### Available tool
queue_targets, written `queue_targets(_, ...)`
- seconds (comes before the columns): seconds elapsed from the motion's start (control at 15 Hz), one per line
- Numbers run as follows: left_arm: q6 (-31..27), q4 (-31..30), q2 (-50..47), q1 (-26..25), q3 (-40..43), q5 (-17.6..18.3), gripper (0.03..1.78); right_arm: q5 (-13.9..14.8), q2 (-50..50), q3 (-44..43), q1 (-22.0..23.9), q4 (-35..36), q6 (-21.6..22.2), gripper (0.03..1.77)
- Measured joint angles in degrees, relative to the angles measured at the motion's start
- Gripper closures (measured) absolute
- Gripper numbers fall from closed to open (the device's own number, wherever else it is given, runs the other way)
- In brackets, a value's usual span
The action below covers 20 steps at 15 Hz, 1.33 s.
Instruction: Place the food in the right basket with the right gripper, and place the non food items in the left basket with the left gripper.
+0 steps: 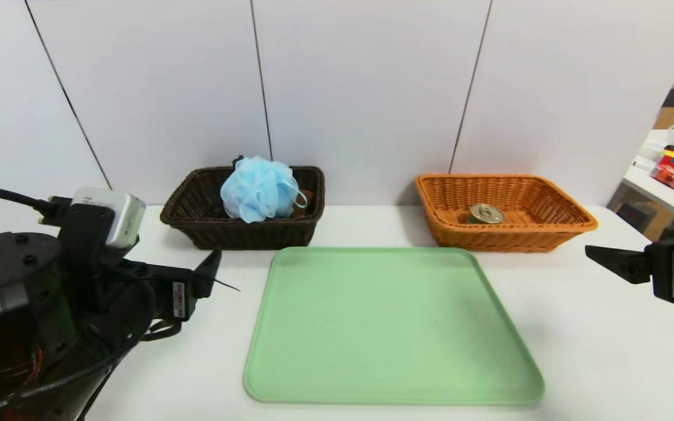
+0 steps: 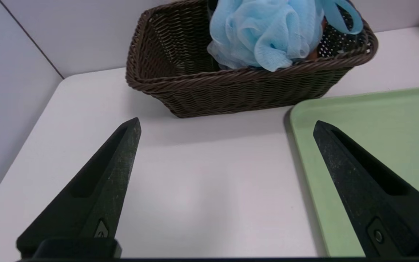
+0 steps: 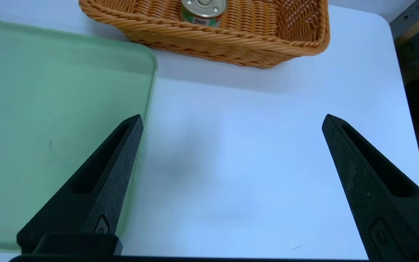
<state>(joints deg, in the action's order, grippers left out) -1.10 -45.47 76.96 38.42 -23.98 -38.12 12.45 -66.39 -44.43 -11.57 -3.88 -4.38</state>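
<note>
Woven wicker baskets (image 1: 243, 225), a matt smooth plastic tray (image 1: 392, 327), a shiny metal-lidded tin (image 1: 485, 214).

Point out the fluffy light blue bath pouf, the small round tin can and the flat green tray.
Fluffy light blue bath pouf (image 1: 260, 188), head view, middle.
Small round tin can (image 1: 486, 213), head view, lid.
Flat green tray (image 1: 392, 327), head view, floor.

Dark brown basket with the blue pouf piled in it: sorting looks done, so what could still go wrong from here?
1. The blue pouf stands well above the rim of the dark brown basket; a nudge might tip it out.
2. The left hand hangs open just in front of that basket, so a careless swing could knock it.
3. The tin can lies in the orange basket, the right hand open and well clear: little risk there.
</note>
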Motion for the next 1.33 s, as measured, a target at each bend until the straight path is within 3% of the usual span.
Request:
queue_targets(0.33,-0.9,-0.3,-3.7,-6.9,2.1,0.3,0.12,3.0,4.6,3.7,-0.2,0.2,0.5,0.11)
queue_targets(1.07,-6.3,0.2,-24.3,-17.3,14.4,2.1,0.12,2.8,27.3,16.1,6.4,-0.5,-0.1,0.11)
queue_targets(1.33,-6.5,0.4,-32.2,-22.2,17.1,5.6,0.12,2.5,34.8,19.9,8.4,-0.5,0.0,0.11)
